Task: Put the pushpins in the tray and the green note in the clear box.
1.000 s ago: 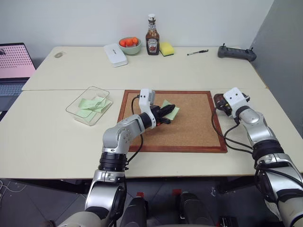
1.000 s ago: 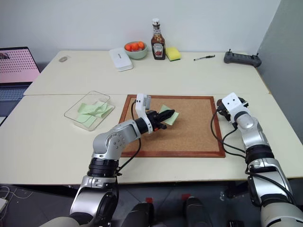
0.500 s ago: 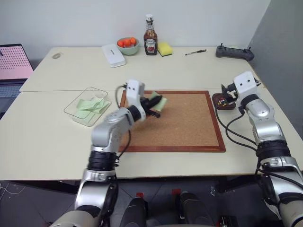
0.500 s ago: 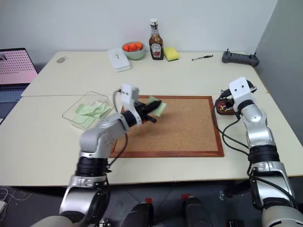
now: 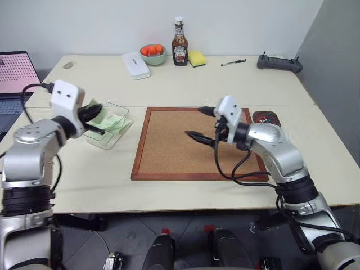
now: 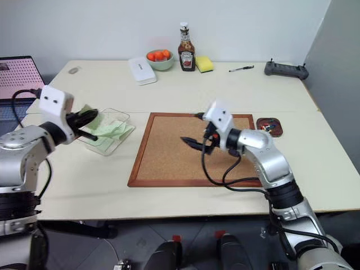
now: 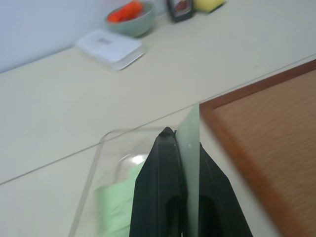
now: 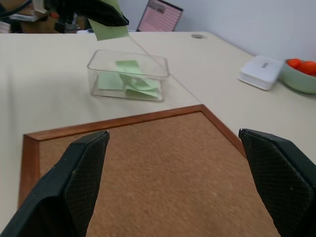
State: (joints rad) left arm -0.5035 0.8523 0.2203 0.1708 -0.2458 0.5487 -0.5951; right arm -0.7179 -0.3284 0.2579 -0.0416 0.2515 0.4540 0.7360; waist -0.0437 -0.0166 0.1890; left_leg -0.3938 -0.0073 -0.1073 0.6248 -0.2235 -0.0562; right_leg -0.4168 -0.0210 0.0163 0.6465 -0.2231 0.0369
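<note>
Laptop [image 5: 16,76]: far left edge of the frame, pink screen lit.
Left gripper [image 5: 97,119]: left of centre, fingers clenched on the green note [image 7: 189,148]. The note stands pinched edge-on between the two black fingers [image 7: 160,182] and sits above the near-left rim of the clear box [image 5: 130,117].
Clear box: left of centre on the table [image 5: 225,84], just left of the corkboard [image 5: 169,146]. Other pale green notes [image 8: 129,84] lie inside it.
White case [image 5: 136,64]: upper centre-left, flat on the table.
Bowl [image 5: 153,54]: upper centre, beside the case, orange items inside.
Bottle [image 5: 180,42]: upper centre, upright, just right of the bowl.
Sponge [image 5: 197,57]: yellow, touching or just beside the bottle – which one cannot be told.
Corkboard: centre of the frame, wood-framed, its cork face bare.
Right gripper [image 5: 203,123]: centre, over the corkboard, fingers spread wide and grasping nothing. One finger points toward the board's far edge, the other toward its middle.
Pen [image 5: 233,62]: upper right of centre, lying on the table.
Tray [image 5: 266,118]: right of centre, just off the corkboard's right edge, partly behind the right arm.
Pushpins [image 6: 270,127]: small coloured specks in the tray – count cannot be told.
Controller [image 5: 279,62]: upper right, dark, near the table's far corner.
</note>
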